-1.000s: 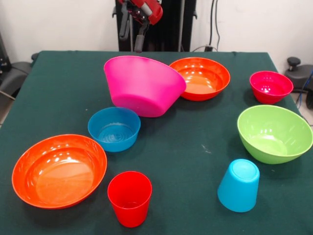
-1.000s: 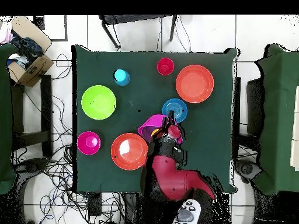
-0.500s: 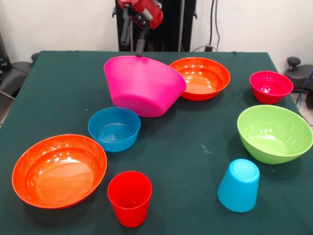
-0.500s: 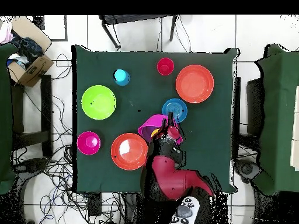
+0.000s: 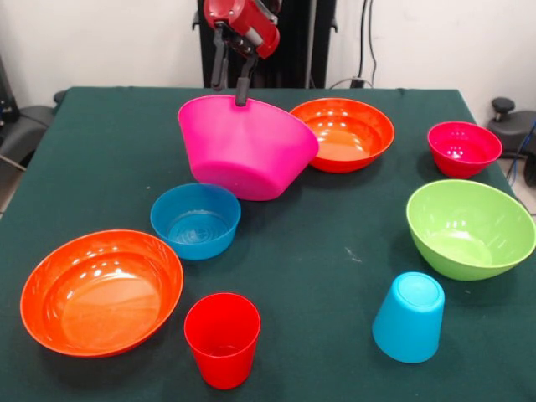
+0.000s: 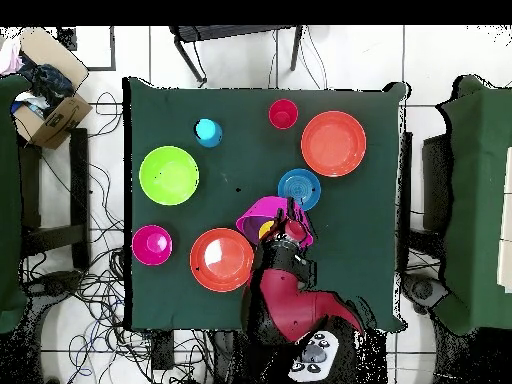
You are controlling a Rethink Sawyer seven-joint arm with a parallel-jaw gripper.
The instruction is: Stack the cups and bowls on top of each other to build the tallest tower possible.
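Note:
A large magenta bowl (image 5: 251, 151) (image 6: 258, 213) stands tilted, its mouth turned away from the front camera. My gripper (image 5: 231, 88) (image 6: 290, 210) hangs open at its far rim, one fingertip (image 5: 243, 96) overlapping the rim. In the overhead view a yellow patch (image 6: 265, 230) shows inside that bowl. Spread singly on the table are two orange bowls (image 5: 100, 291) (image 5: 347, 134), a small blue bowl (image 5: 195, 219), a lime green bowl (image 5: 469, 228) and a small crimson bowl (image 5: 463, 148). A red cup (image 5: 222, 339) stands upright. A light blue cup (image 5: 409, 316) stands upside down.
The dark green table (image 5: 335, 276) is ringed by chairs and cables on the floor. A cardboard box (image 6: 50, 115) sits off the table's corner in the overhead view.
My gripper has come down and a little to the right, from above the magenta bowl to its rim. The bowls and cups have not moved.

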